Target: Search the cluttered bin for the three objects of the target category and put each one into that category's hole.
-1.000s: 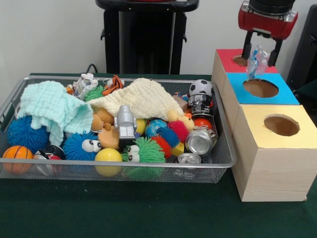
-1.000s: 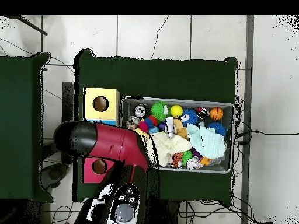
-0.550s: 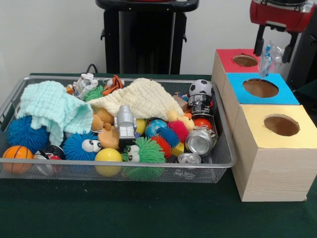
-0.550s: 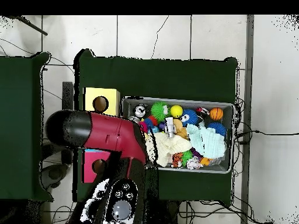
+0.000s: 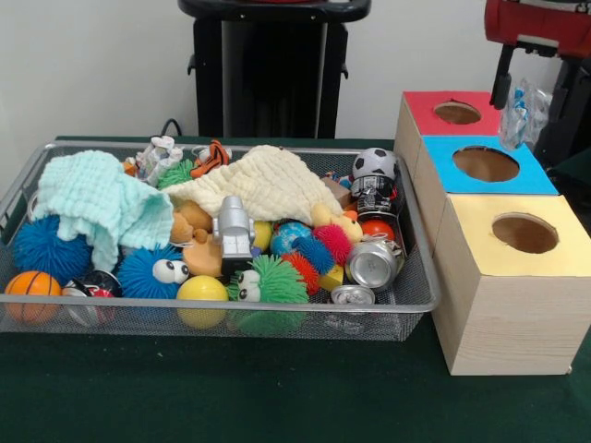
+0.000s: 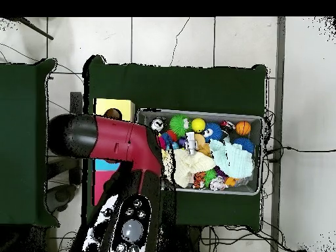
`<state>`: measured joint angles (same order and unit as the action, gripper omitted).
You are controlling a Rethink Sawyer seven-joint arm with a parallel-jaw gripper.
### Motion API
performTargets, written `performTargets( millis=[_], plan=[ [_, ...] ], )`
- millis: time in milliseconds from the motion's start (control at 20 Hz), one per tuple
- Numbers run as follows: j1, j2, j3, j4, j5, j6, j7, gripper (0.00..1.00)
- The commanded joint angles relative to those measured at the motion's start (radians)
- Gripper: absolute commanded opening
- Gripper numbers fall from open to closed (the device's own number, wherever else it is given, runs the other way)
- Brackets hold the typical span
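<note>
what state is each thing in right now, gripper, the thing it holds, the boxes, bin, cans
gripper: shut on clear plastic item, raised beside the boxes
clear plastic item: held, hanging in the air
red box: hole open
blue box: hole open
yellow box: hole open
wire bin: full of clutter
silver can: lying on its side

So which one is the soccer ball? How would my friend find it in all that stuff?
Start at the wire bin full of toys and go to its far corner nearest the three wooden boxes. The soccer ball sits on top of the pile there, just above a dark can. It is the only ball with black and white patches; the others are orange, yellow or fuzzy.
</note>
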<state>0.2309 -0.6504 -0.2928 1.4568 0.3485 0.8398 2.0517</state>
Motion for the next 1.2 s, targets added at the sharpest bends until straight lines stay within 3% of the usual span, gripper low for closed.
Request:
performTargets(
  millis=[50,1200],
  plan=[
    [-0.027,0.031,0.032,0.058,-0.031,0.058,0.160,1.00],
    [-0.003,0.005,0.070,0.263,-0.029,-0.158,0.137,1.00]
  ],
)
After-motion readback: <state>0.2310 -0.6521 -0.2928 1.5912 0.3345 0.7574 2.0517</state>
